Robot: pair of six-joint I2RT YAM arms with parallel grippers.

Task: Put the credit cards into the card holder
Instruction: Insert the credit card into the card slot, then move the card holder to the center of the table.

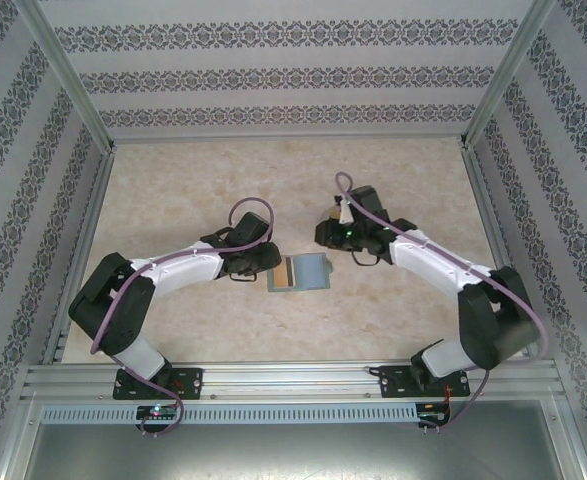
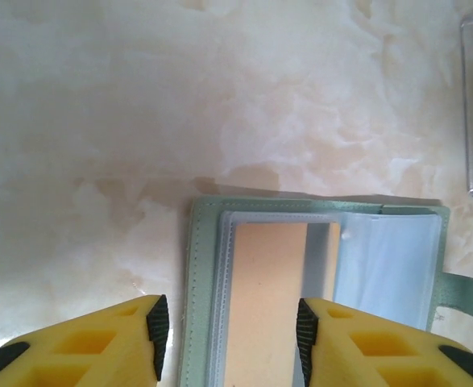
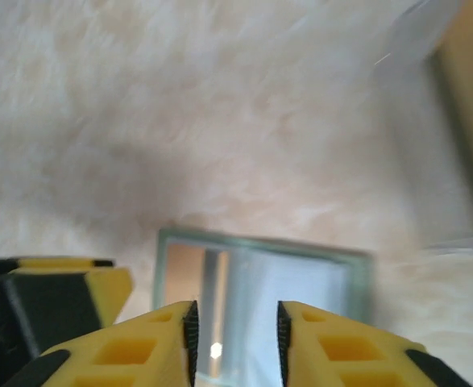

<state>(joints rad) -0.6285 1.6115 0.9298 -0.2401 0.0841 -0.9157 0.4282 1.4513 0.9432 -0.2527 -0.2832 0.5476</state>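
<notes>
The left arm (image 1: 158,290), at the lower left of the overhead frame, and the right arm (image 1: 463,285), at the lower right, are built alike. Each has bulky black joint housings joined by smooth white link shells, and stands on a small black base plate (image 1: 158,380) with visible bolts. A mauve cable (image 1: 251,199) runs along each arm from base to wrist. A small green light (image 1: 159,409) glows below the left base, and another glows on the right wrist. In the wrist views, the left arm's jaws and the right arm's jaws are yellow moulded blocks with rectangular recesses and black outer corners. Black ribbed pads (image 2: 157,322) line their facing sides.
</notes>
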